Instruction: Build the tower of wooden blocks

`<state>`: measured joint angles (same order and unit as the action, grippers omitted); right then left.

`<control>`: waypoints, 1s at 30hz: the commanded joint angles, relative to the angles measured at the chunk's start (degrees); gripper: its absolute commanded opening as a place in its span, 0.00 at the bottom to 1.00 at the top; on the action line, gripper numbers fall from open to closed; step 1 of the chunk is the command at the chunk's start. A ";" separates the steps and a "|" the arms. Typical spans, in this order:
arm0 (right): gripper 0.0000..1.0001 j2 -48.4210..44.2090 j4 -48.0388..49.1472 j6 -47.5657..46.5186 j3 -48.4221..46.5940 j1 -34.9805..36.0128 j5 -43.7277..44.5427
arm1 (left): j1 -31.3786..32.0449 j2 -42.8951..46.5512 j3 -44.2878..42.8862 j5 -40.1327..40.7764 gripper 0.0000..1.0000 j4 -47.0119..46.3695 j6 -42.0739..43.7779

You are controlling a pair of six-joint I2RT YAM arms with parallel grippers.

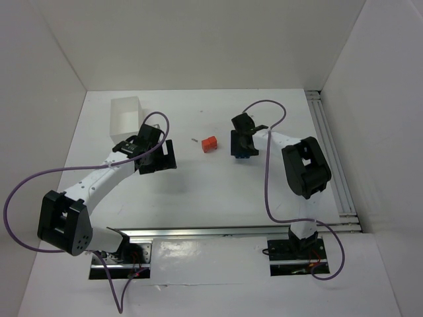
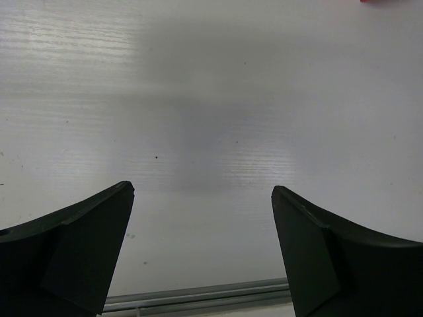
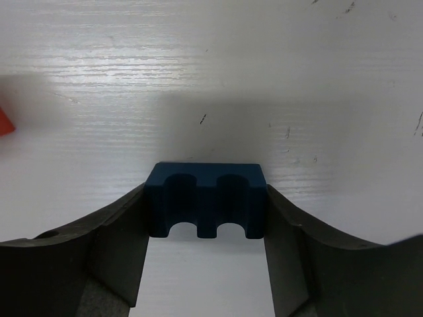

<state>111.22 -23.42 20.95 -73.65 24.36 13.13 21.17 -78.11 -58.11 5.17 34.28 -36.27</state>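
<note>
Pick step, I'd say: right gripper (image 3: 205,221) pinches the blue block (image 3: 205,188) at lower centre of its wrist view, left gripper (image 2: 202,195) gapes empty; next probably lift and align over the red block (image 1: 209,144), top-view centre.

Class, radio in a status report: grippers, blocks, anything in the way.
Left gripper: jaws open, empty. Right gripper: jaws shut on notched blue wood block. Red-orange wood block lies apart, unstacked. Nothing between them.

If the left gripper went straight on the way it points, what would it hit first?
Probably just the bare table: nothing lies ahead of the open left gripper. The red-orange block sits off to one side, though depth is unclear.
</note>
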 commanded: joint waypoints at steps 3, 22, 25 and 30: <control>0.56 -1.17 1.89 -0.12 -2.03 -0.37 1.11 | 0.19 0.76 -0.60 -0.16 0.99 -0.27 -0.03; 0.55 3.65 -10.85 -12.33 -30.93 8.07 -4.51 | 0.19 1.29 -1.75 1.95 0.99 2.01 -0.03; 0.56 6.11 -11.38 -12.86 -34.36 9.48 -4.51 | 0.19 1.29 -2.27 2.57 0.99 2.54 0.50; 0.56 8.48 -12.62 -12.86 -36.30 10.71 -5.04 | 0.19 1.82 -2.27 3.18 0.99 2.54 0.50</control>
<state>118.54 -32.97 9.26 -107.61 34.72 8.51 21.15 -78.11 -58.28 7.33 36.10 -36.21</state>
